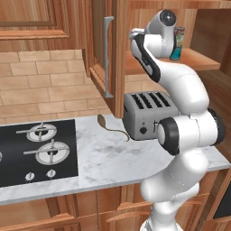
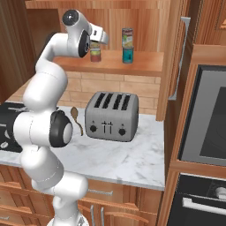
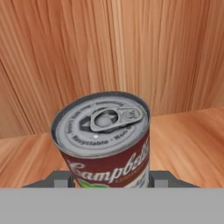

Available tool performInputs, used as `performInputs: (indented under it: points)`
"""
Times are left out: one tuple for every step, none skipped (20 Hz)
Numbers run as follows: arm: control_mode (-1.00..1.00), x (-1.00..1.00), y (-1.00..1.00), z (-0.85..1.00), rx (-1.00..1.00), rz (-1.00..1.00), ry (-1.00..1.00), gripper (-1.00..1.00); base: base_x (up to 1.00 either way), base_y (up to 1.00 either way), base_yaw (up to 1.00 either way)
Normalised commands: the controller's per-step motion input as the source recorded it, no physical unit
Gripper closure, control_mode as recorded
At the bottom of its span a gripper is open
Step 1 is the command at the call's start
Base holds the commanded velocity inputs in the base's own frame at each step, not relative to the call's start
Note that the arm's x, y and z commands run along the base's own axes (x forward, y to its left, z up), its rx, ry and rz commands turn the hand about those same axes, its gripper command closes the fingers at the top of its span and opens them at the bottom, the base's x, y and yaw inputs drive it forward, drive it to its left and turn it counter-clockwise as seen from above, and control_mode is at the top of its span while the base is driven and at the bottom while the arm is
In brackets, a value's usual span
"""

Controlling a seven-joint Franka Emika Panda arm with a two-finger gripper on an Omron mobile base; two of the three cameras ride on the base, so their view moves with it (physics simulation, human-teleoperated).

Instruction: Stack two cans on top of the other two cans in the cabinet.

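In the hand view a tin with a silver pull-tab top and a dark red and green label point(image 3: 105, 144) sits between my gripper's point(image 3: 109, 178) fingers point(image 3: 61, 178), and the jaws are shut on its sides. The right base view shows this can point(image 2: 95, 54) on top of another can at the left of the cabinet shelf point(image 2: 145, 66), under my hand point(image 2: 98, 39). Farther right a teal can point(image 2: 128, 55) stands on the shelf with a like pale-labelled can point(image 2: 127, 36) on top. In the left base view the arm partly hides that teal can point(image 1: 176, 53).
The cabinet door point(image 1: 101, 40) stands open with its grey bar handle point(image 1: 108, 56) toward me. Below the shelf a silver toaster point(image 2: 110, 115) and a wooden spoon point(image 2: 76, 115) lie on the marble counter point(image 2: 132, 163). A stove point(image 1: 38, 149) is left, an oven point(image 2: 207, 119) right.
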Motion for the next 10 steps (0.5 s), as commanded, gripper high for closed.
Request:
performInputs:
  points:
    - [-1.0,0.04,0.0,-0.02,-0.03,0.01,0.02,1.0,0.0,0.0,0.0]
    - [-1.0,0.03,0.0,-0.02,-0.02,0.01,0.02,1.0,0.0,0.0,0.0]
    - [-1.0,0.03,0.0,-0.02,-0.01,0.01,0.01,1.0,0.0,0.0,0.0]
    - [-1.0,0.01,0.0,-0.05,-0.01,0.01,0.03,1.0,0.0,0.0,0.0]
    - [-1.0,0.0,-0.02,-0.05,-0.01,0.01,0.02,1.0,0.0,0.0,0.0]
    - [-1.0,0.0,-0.03,-0.06,0.0,0.01,0.03,1.0,0.0,0.0,0.0]
    - [-1.0,0.0,-0.03,-0.07,0.0,0.01,0.01,1.0,0.0,0.0,0.0]
    - [-1.0,0.0,-0.03,-0.09,0.0,0.0,0.01,1.0,0.0,0.0,0.0]
    - [-1.0,0.0,-0.05,-0.08,0.0,0.01,0.01,1.0,0.0,0.0,0.0]
    - [-1.0,0.0,-0.01,-0.09,0.0,0.01,0.01,1.0,0.0,0.0,0.0]
